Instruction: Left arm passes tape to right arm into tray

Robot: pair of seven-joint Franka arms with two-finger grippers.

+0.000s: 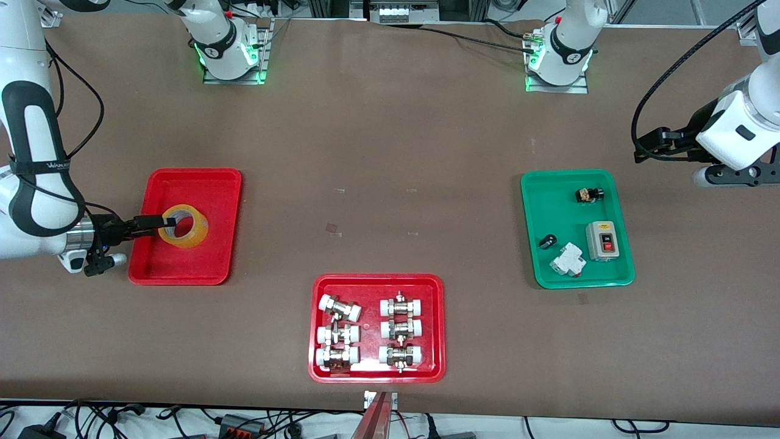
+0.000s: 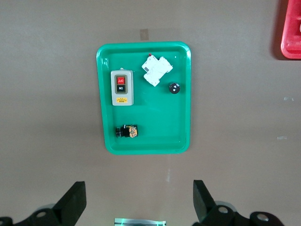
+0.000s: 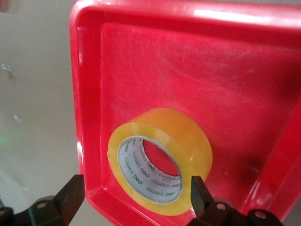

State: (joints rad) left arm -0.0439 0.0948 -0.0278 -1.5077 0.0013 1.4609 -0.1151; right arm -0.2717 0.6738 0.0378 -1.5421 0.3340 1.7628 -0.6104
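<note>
The yellow tape (image 1: 198, 235) lies in the plain red tray (image 1: 210, 189) at the right arm's end of the table, slightly tilted, its pale core showing. My right gripper (image 1: 152, 222) is low over the tray's edge at the tape, open. In the right wrist view the tape (image 3: 188, 136) sits between and below the spread fingers of that gripper (image 3: 136, 188), on the tray's floor (image 3: 188, 70), and neither finger grips it. My left gripper (image 1: 640, 152) is open and empty, up over the bare table at the left arm's end; it shows in the left wrist view (image 2: 139, 197).
A green tray (image 1: 576, 281) with a switch box and small electrical parts lies near the left gripper, also in the left wrist view (image 2: 101, 94). A red tray (image 1: 378, 280) with white-capped metal fittings lies nearest the front camera.
</note>
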